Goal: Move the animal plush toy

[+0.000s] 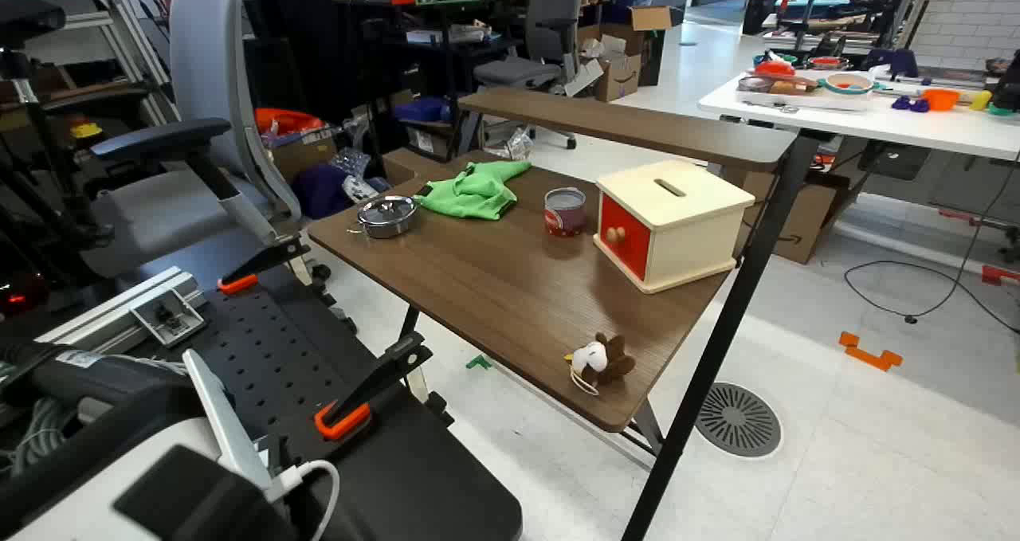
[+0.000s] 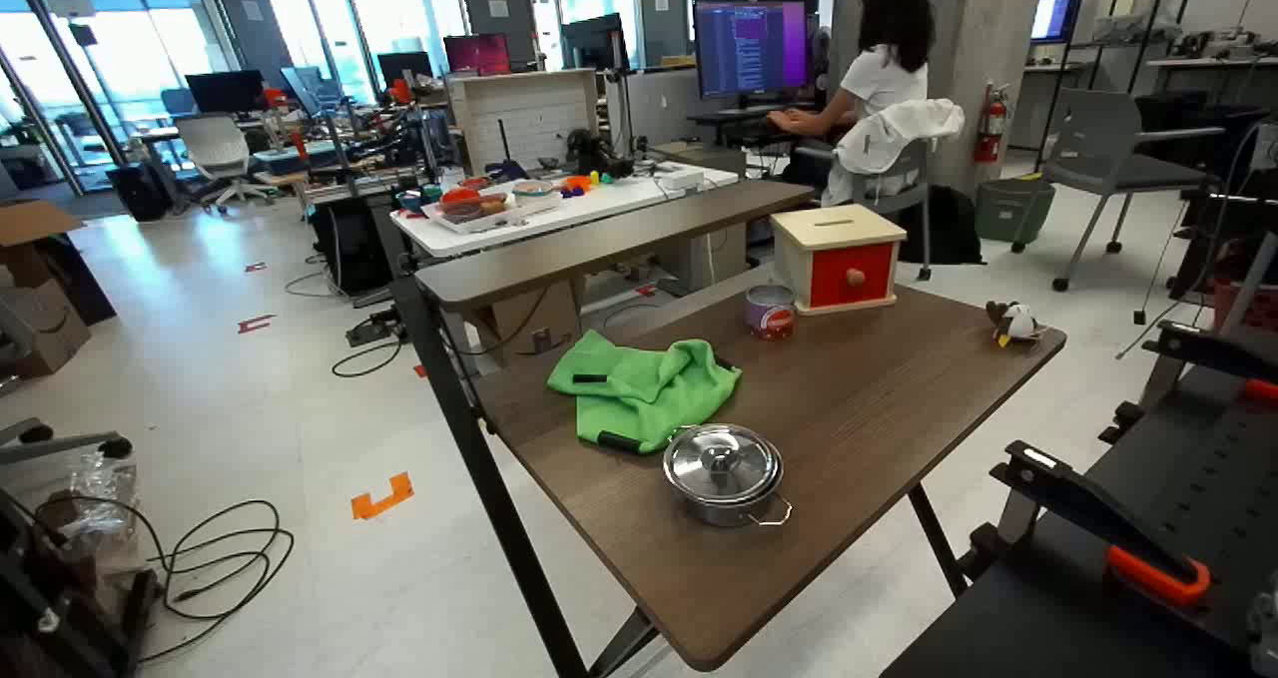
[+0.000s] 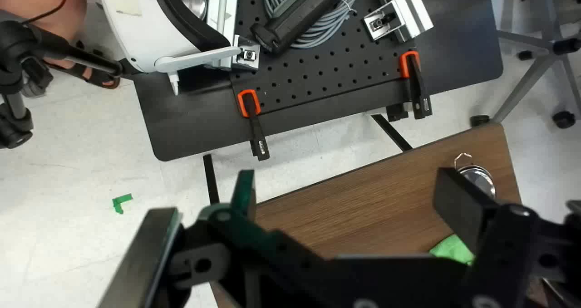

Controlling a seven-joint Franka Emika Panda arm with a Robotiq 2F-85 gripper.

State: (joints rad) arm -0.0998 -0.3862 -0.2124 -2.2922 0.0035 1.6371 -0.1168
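1. At near right corner of the brown table [image 1: 502, 278], in an exterior view: your plush toy [image 1: 603, 358].
2. Your gripper [image 3: 347, 185]: jaws wide apart in wrist view.
3. Wooden box [image 1: 677, 226] stands farther back.

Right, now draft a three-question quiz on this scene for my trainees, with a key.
1. Where is the plush toy? A: on the floor; B: near a corner of the brown table; C: inside the pot.
2. True or false: the gripper is open.
3. Fill in: the can stands between the green cloth and a wooden box with a ____ door.
Key: 1, B; 2, true; 3, red.
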